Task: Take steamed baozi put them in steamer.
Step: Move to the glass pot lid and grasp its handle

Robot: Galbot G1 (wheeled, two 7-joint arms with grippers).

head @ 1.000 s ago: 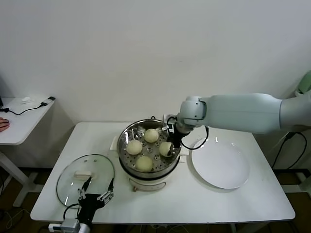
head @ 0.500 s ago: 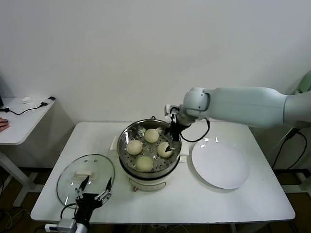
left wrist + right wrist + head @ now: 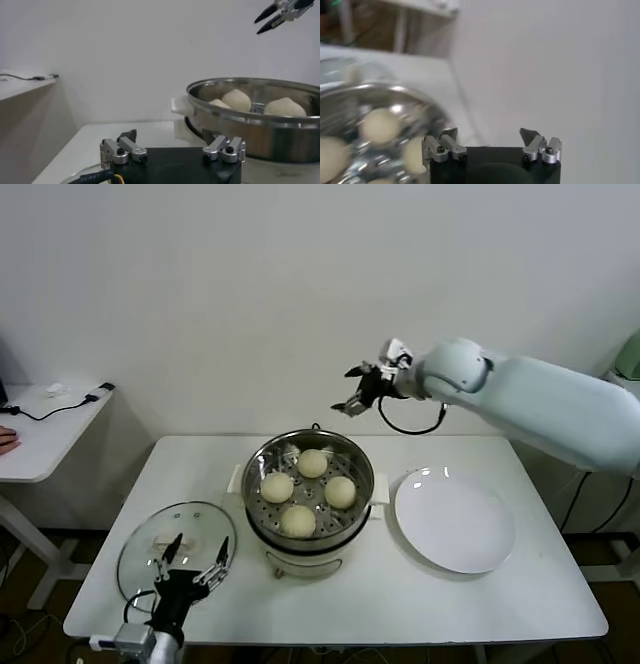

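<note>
All four baozi [image 3: 340,491] sit spaced apart on the perforated tray inside the steamer [image 3: 308,529], so none crowd each other and the plate [image 3: 455,519] lies bare. The right gripper [image 3: 357,391] hangs high above the steamer's far rim, fingers spread, holding nothing. The left gripper [image 3: 192,559] hovers low over the glass lid [image 3: 150,544] on the tabletop [image 3: 480,604], fingers spread.
</note>
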